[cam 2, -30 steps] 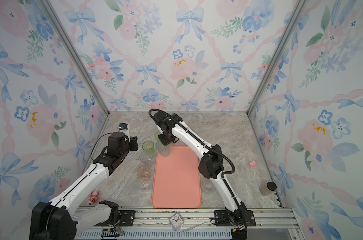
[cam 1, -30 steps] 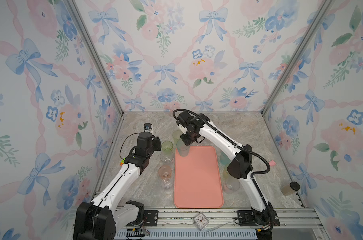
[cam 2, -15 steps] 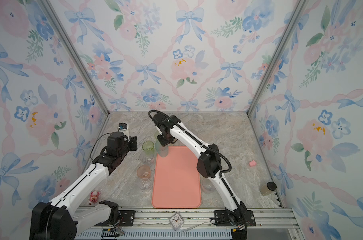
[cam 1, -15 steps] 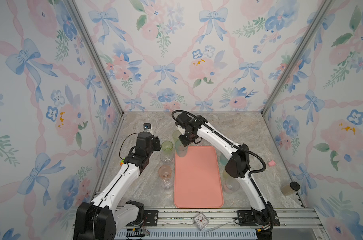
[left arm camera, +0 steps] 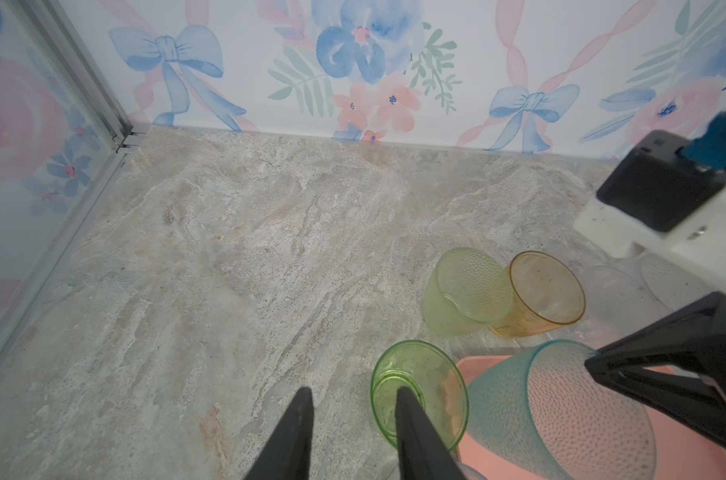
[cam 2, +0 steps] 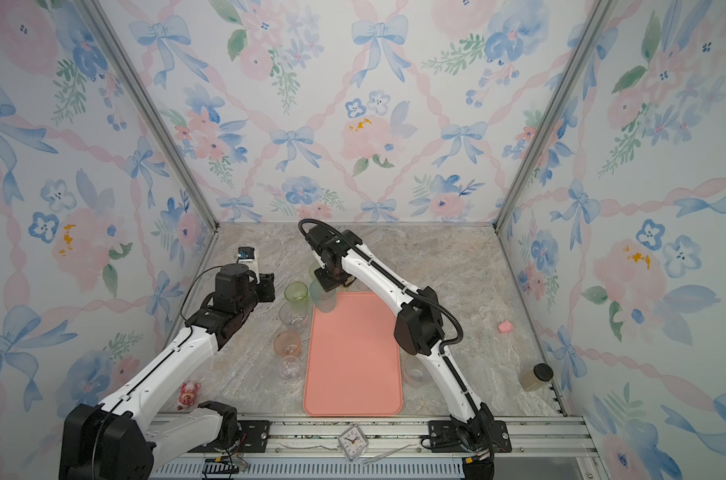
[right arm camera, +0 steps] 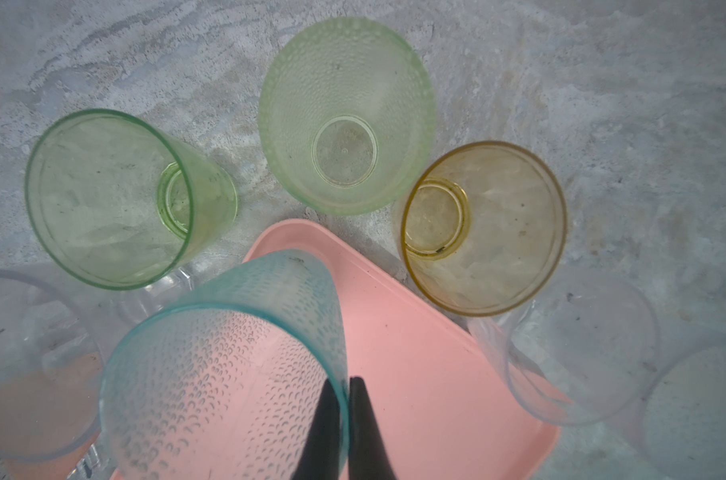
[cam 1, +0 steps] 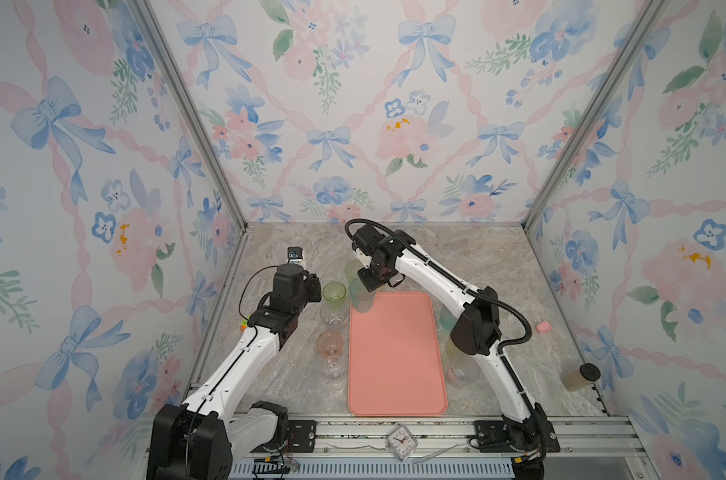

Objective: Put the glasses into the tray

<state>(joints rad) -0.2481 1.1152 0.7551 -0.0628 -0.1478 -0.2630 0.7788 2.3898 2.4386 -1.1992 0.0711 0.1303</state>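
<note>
One teal tumbler point(right arm camera: 228, 374) remains pinched at its rim by the right tool point(right arm camera: 342, 382), with one finger inside the wall and one outside. Against the frame from a second ago I note almost no displacement: it is still over the far left corner of the salmon-pink tray point(cam 1: 394, 353). I cannot tell whether its base touches. Its wall is translucent and dimpled. The left tool point(left arm camera: 353, 392) stays partly spread, gripping nothing, just beside a green tumbler point(left arm camera: 419, 382) on the tabletop point(left arm camera: 228, 270).
</note>
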